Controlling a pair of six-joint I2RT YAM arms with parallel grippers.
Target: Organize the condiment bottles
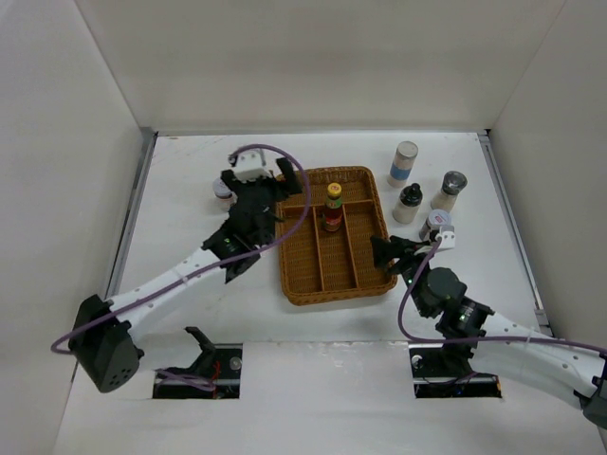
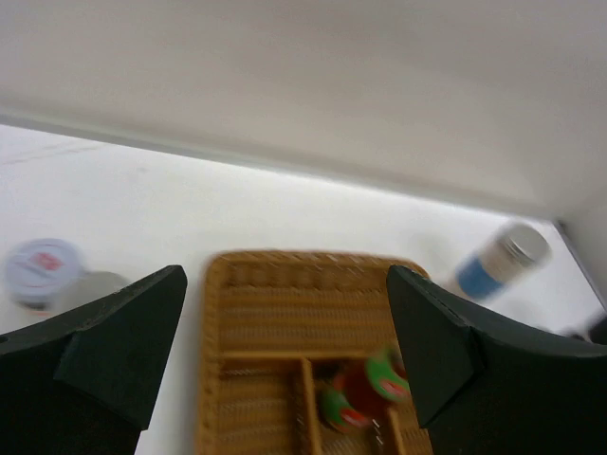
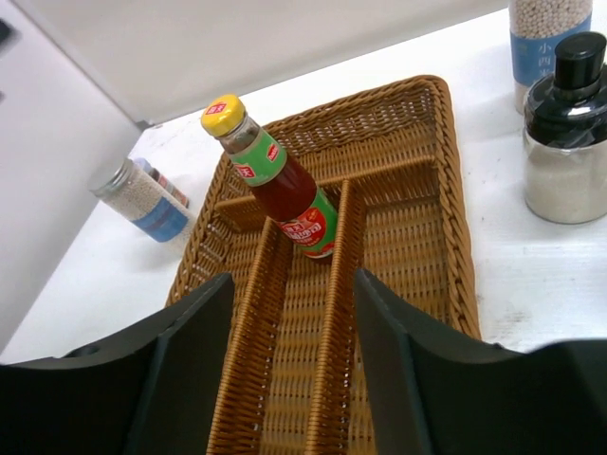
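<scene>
Top external view: a white table (image 1: 180, 180) is seen, with a brown wicker tray (image 1: 332, 275) laid at its middle. The tray is divided into three long lanes and one cross compartment at the far end. The left gripper (image 1: 290, 178) is held over the tray's far left corner. Its fingers are spread wide with nothing between them, as is shown in the left wrist view. The right gripper (image 1: 387, 253) is held at the tray's right rim, likewise spread and empty. A dark sauce bottle (image 1: 333, 210) with a yellow cap is stood at the far end of the middle lane, against the cross divider. On the table right of the tray, four more are set: a pale blue-banded jar (image 1: 403, 163) farthest back, a black-capped bottle (image 1: 409, 203), a grey-capped jar (image 1: 449, 191), and a white-lidded jar (image 1: 436, 225) with red marks just beside the right gripper. A second white-lidded jar (image 1: 223, 192) is partly hidden at the left arm's outer side. In the right wrist view, a silver-capped jar (image 3: 142, 197) is seen just beside the tray's far left corner.
</scene>
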